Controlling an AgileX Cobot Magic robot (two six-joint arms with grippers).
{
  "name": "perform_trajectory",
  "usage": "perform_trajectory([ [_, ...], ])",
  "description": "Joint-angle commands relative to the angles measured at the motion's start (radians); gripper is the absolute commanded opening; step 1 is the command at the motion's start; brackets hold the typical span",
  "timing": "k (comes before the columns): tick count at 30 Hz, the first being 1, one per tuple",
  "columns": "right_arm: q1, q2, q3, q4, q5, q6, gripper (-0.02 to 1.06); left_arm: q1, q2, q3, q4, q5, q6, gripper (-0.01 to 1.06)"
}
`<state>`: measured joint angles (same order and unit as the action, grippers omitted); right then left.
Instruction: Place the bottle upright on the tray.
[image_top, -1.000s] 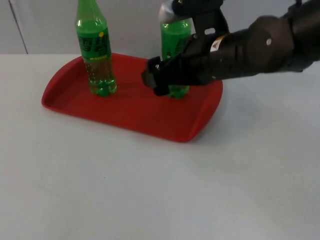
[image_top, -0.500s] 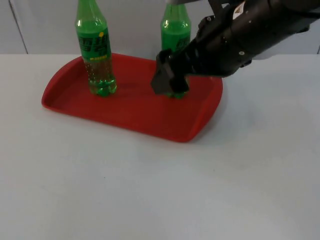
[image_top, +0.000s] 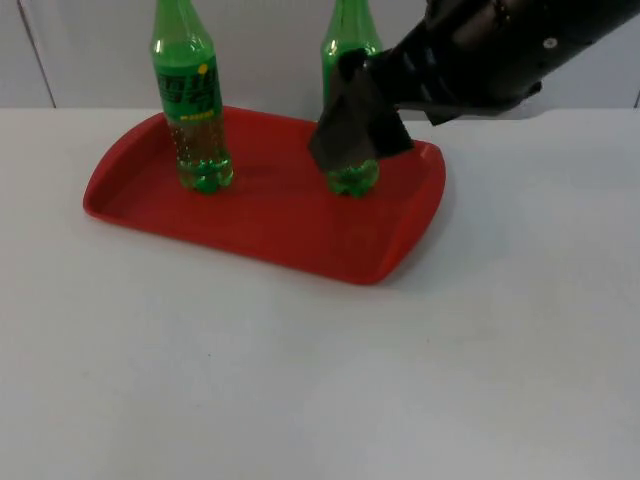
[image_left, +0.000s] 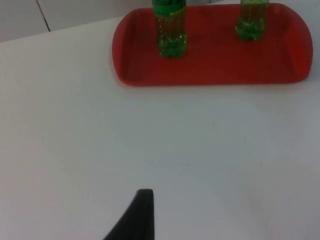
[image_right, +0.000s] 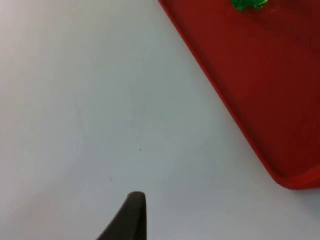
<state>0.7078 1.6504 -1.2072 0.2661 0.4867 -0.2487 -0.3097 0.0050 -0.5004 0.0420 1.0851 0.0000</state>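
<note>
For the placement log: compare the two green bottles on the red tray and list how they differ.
The left bottle shows a green label with a yellow mark; the right bottle has its middle hidden behind the right pincer. The left bottle stands clear of both arms; the right bottle has the right arm just in front of it. Both stand upright on the red tray, green, with some liquid at the base.

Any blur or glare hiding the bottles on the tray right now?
Top view: the right tool is motion-smeared and covers part of the right bottle; the left bottle is crisp. Left wrist view: both bottle bases sharp on the tray, no glare.
</note>
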Motion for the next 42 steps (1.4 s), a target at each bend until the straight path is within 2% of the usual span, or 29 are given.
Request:
perform_trajectory([
  [1, 0.015, -0.051, 0.036, 0.006, -0.010, -0.011, 1.05, -0.004, -0.005, 0.005, -0.007, -0.010, 0.000, 1.05],
  [13, 0.015, -0.309, 0.266, 0.025, -0.047, -0.014, 1.05, -0.004, -0.005, 0.005, -0.007, -0.010, 0.000, 1.05],
  [17, 0.015, -0.474, 0.381, 0.027, -0.057, -0.014, 1.05, -0.004, -0.005, 0.005, -0.007, -0.010, 0.000, 1.05],
  [22, 0.015, -0.628, 0.465, 0.027, -0.059, -0.010, 1.05, -0.004, -0.005, 0.005, -0.007, -0.010, 0.000, 1.05],
  [37, 0.015, -1.079, 0.613, 0.025, -0.033, -0.010, 1.05, -0.004, -0.005, 0.005, -0.007, -0.010, 0.000, 1.05],
  [42, 0.015, -1.213, 0.637, 0.012, 0.029, -0.010, 1.05, -0.004, -0.005, 0.005, -0.007, -0.010, 0.000, 1.05],
])
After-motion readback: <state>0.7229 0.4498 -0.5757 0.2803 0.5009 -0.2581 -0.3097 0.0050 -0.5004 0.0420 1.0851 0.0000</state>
